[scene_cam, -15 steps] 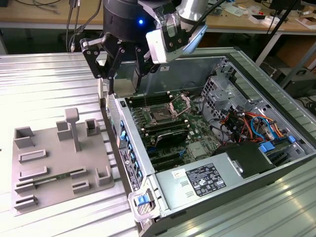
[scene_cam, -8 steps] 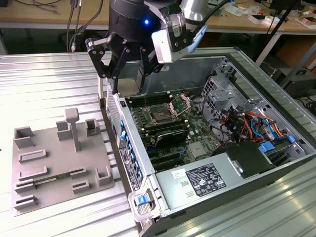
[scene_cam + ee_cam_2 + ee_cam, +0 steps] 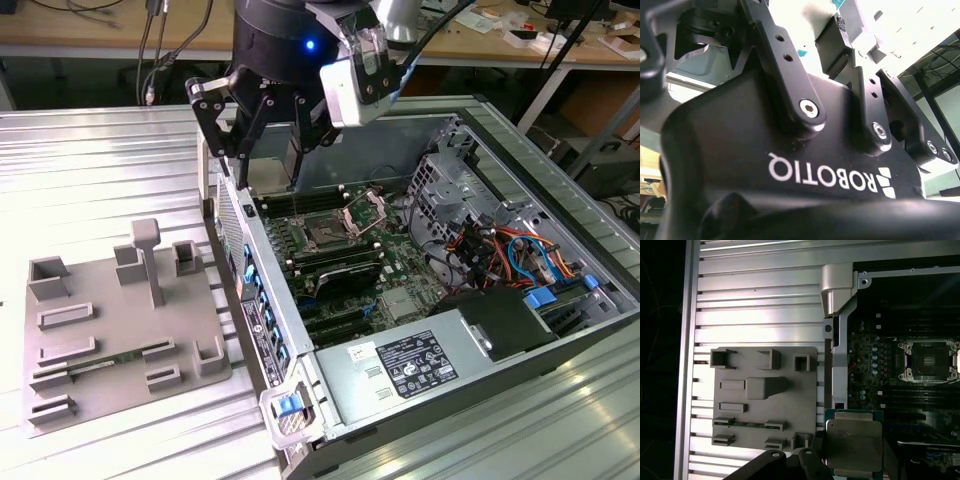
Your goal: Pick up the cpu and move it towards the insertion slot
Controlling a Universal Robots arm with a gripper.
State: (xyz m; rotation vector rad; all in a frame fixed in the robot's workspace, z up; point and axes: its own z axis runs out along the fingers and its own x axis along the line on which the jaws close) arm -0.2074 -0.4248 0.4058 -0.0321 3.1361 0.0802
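In the first wrist view the cpu [image 3: 854,442], a flat square chip with a pale silver top and a green rim, sits between the dark fingers of my gripper [image 3: 854,462], which is shut on it. It hangs over the case's side wall, between the grey fixture plate [image 3: 765,395] and the motherboard. The insertion slot [image 3: 929,359] is a dark square socket with a shiny metal frame, some way off from the chip. In the exterior view my gripper [image 3: 268,165] hovers above the far end of the case's left wall, and the insertion slot [image 3: 330,232] lies below and to the exterior view's right, its frame hinged open.
The open computer case [image 3: 520,150] holds a power supply [image 3: 400,370], coloured cables [image 3: 500,250] and a drive cage [image 3: 450,180]. The grey fixture plate [image 3: 120,330] with raised blocks lies on the ribbed metal table [image 3: 80,170]. The gripper's black linkage arms [image 3: 790,75] appear close up.
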